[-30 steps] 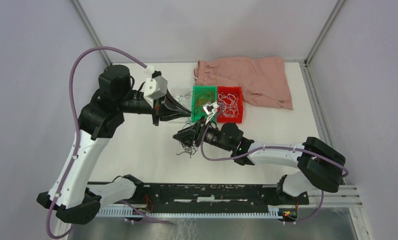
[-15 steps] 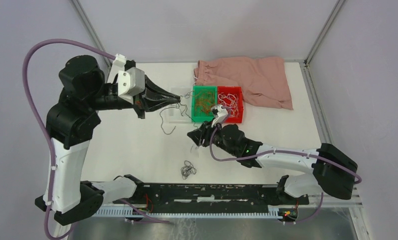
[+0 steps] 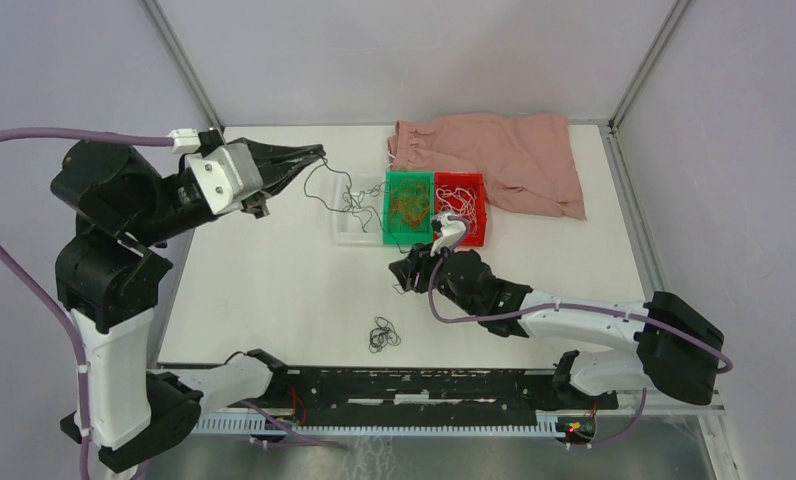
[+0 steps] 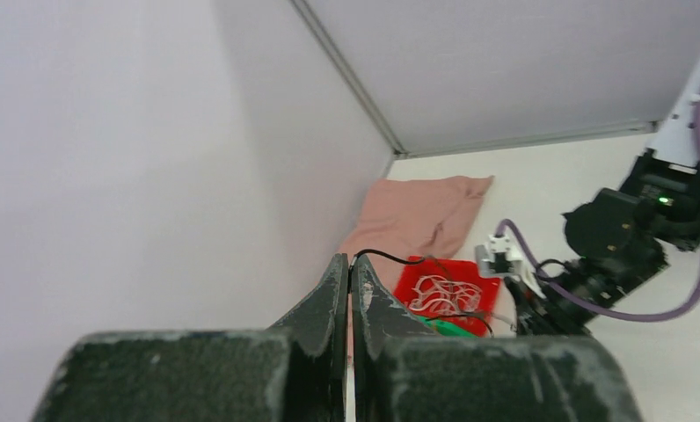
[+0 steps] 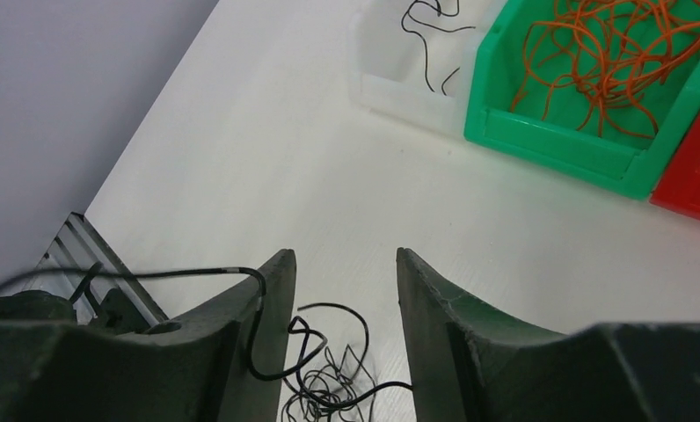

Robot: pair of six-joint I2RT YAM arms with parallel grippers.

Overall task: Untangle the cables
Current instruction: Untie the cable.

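— Pinching anything, the left gripper (image 3: pixel 314 153)?
— Yes, it is clamped on one black cable (image 3: pixel 319 190), held high toward the tabletop's far left corner. The strand trails down over the clear bin (image 3: pixel 349 232) toward the right gripper.
— And the right gripper (image 3: pixel 402 275)?
— Jaws apart, gripping nothing, mid-tabletop beside the green bin (image 3: pixel 404 240). A small black tangle (image 3: pixel 381 337) lies near the near edge. Orange cables (image 3: pixel 411 205) fill the green bin, white ones (image 3: pixel 459 205) the red bin (image 3: pixel 471 240).

Cable tangle (image 3: pixel 381 336) before bins (image 3: pixel 387 222)
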